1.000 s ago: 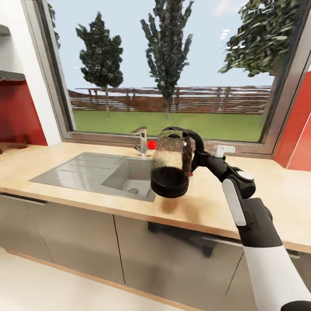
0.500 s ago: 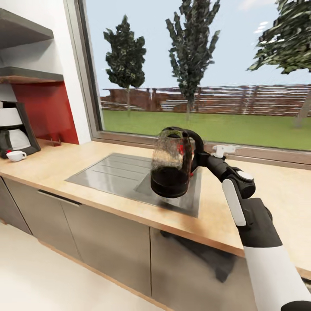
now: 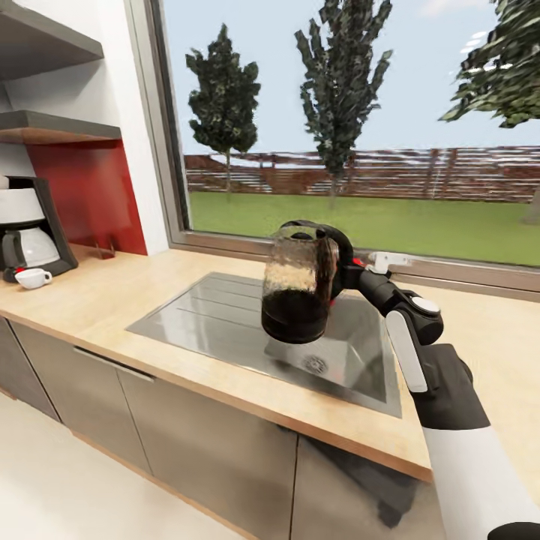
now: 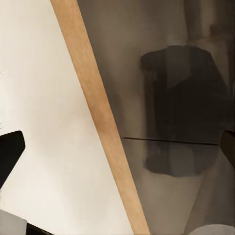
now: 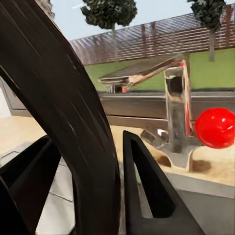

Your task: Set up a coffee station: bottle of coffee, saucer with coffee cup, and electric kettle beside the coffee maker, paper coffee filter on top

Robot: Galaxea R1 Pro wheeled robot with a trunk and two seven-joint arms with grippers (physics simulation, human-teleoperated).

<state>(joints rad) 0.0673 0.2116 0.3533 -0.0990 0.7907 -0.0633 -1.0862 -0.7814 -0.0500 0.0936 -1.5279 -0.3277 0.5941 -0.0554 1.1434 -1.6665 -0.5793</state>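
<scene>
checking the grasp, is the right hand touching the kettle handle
Touching. The right wrist view shows the right hand with its fingers closed against the electric kettle at its black loop handle.

The coffee maker (image 3: 28, 225) is cut off by the head view's left edge. The coffee cup (image 3: 33, 278) in front of it is too small for a saucer beneath to be told. The right tool (image 3: 346, 271) is mostly in view beside the electric kettle (image 3: 298, 283). The kettle's black handle (image 5: 63, 117) is cropped in the right wrist view.

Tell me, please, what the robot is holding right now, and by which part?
The right gripper holds the glass kettle by its black loop handle, above the sink.
</scene>
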